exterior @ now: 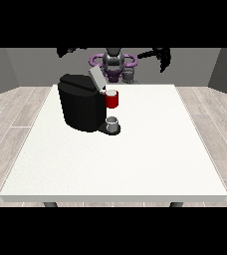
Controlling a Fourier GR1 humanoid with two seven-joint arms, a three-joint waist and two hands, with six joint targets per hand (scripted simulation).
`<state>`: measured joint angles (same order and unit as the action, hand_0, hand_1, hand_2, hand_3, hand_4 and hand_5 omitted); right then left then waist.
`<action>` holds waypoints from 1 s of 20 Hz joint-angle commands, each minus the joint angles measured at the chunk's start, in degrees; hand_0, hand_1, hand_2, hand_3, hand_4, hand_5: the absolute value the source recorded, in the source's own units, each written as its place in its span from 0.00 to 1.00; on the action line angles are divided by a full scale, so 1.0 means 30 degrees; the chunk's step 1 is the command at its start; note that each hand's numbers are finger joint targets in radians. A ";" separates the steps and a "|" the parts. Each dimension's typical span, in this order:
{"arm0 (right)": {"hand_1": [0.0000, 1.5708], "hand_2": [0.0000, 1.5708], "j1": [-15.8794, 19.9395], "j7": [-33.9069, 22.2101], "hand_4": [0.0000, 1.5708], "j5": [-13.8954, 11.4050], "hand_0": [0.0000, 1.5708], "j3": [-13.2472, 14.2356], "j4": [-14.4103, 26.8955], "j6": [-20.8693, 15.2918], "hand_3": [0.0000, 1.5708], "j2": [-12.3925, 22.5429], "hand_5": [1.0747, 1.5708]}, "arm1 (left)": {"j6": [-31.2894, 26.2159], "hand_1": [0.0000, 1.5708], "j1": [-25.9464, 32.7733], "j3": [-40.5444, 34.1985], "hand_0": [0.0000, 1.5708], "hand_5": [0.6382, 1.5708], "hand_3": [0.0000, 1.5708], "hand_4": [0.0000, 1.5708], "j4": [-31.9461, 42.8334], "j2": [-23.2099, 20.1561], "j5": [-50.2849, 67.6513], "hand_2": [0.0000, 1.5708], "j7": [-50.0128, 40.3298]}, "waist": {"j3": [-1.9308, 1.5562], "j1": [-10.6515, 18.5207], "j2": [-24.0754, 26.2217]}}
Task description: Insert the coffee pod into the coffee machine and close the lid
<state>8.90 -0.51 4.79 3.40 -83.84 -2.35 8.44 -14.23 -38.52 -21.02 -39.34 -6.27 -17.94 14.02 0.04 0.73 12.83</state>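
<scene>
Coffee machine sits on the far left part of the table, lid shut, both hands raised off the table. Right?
Not quite. The front view shows the coffee machine with its lid open, tilted up, not shut. The rest holds: it stands on the far left part of the table, and both hands hang above it.

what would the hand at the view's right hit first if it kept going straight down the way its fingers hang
Probably nothing before the white table. The hand at the view's right hangs raised, fingers pointing down, well to the side of the coffee machine. Below it only bare tabletop or the far edge shows; depth is unclear.
</scene>
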 commanded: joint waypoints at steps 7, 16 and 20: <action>0.00 0.00 0.1103 -0.0164 0.09 -0.0354 0.00 -0.0138 0.0676 0.1216 0.00 0.0936 1.00 | -0.1621 0.00 0.2791 0.0413 0.00 1.00 0.00 0.09 -0.2440 0.1865 0.2174 0.00 -0.0425 | -0.0018 0.2804 0.0068; 0.00 0.00 0.3807 -0.0895 0.00 -0.0109 0.00 0.0536 0.2055 0.1615 0.00 0.0947 1.00 | -0.1236 0.00 0.4703 0.2078 0.00 1.00 0.00 0.07 -0.6943 0.2060 0.4029 0.00 -0.1636 | -0.0018 0.3092 -0.1438; 0.00 0.00 0.4431 0.0140 0.00 -0.0501 0.00 0.0310 0.2594 0.1411 0.00 0.0444 1.00 | -0.1597 0.00 0.5456 0.1692 0.00 1.00 0.00 0.00 -0.7963 0.1246 0.4395 0.00 -0.1276 | -0.0015 0.2771 -0.3103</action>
<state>19.77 -2.43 3.18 3.42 -78.32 1.54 10.00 -18.45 -23.66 -15.83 -59.83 -1.18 -6.51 9.50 -0.01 9.24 7.62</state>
